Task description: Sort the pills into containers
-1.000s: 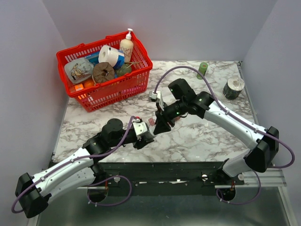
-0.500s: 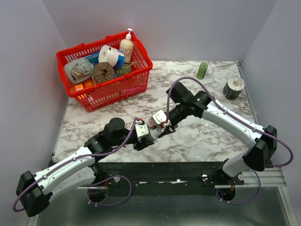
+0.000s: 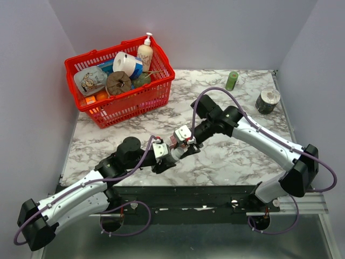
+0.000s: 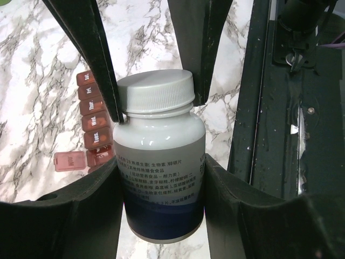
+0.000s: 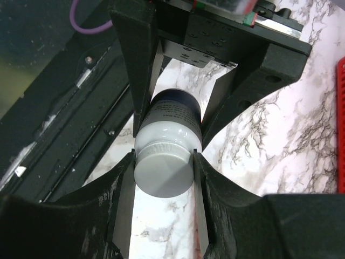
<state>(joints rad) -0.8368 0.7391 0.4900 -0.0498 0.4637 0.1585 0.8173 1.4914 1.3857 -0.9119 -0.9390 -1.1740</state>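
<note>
Since both arms are on the bottle (image 4: 159, 127), its axis is the thing: left gripper (image 4: 161, 164) clamps the body, right gripper (image 5: 163, 159) is closed round the cap (image 5: 163, 181), so they face each other along it. The strip (image 4: 92, 116) lies flat on the table (image 4: 43, 65) just beside the bottle's cap end, roughly parallel, no fingers touching it. Cap-twist next, I'd guess.

Red-brown containers (image 4: 92, 116) row, flat, one lid open.
</note>
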